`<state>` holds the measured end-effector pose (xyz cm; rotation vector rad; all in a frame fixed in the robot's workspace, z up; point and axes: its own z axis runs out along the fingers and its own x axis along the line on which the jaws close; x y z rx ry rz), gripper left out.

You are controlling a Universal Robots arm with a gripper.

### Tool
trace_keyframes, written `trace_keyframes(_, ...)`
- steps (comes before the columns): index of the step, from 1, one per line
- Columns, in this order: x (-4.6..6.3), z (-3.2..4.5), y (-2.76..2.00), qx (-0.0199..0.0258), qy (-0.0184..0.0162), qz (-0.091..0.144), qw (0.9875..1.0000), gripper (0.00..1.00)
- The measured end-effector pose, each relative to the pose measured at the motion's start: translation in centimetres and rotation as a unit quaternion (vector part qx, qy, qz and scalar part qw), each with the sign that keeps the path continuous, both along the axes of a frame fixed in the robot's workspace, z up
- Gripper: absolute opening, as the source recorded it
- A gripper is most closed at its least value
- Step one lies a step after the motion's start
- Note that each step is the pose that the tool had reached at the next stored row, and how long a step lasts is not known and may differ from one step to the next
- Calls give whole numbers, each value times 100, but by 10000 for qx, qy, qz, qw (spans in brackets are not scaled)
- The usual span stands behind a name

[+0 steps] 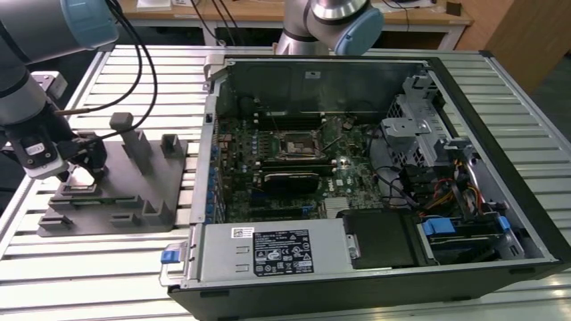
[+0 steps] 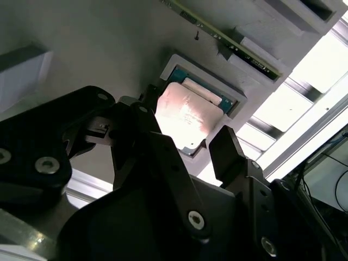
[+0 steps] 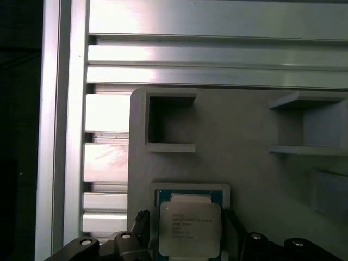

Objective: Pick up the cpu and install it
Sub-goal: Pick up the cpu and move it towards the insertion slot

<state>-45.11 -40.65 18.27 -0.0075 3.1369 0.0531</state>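
Observation:
The cpu, a small square chip with a silvery-beige top, lies flat in a square pocket of the grey fixture. In the second wrist view the cpu sits between two black fingers, one on each side, with small gaps to its edges. My gripper hangs low over the near-left part of the fixture at the exterior view's left. It is open around the chip, as the gripper shows in both wrist views.
An open computer case lies to the exterior view's right of the fixture, with the motherboard's socket in its middle and a power supply at its near side. Grey posts stand on the fixture. All rests on a slatted aluminium table.

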Motion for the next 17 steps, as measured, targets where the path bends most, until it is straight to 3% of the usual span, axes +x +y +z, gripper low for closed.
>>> trace_keyframes(17, 3, 20, 0, -39, 2, 0, 10000, 63)
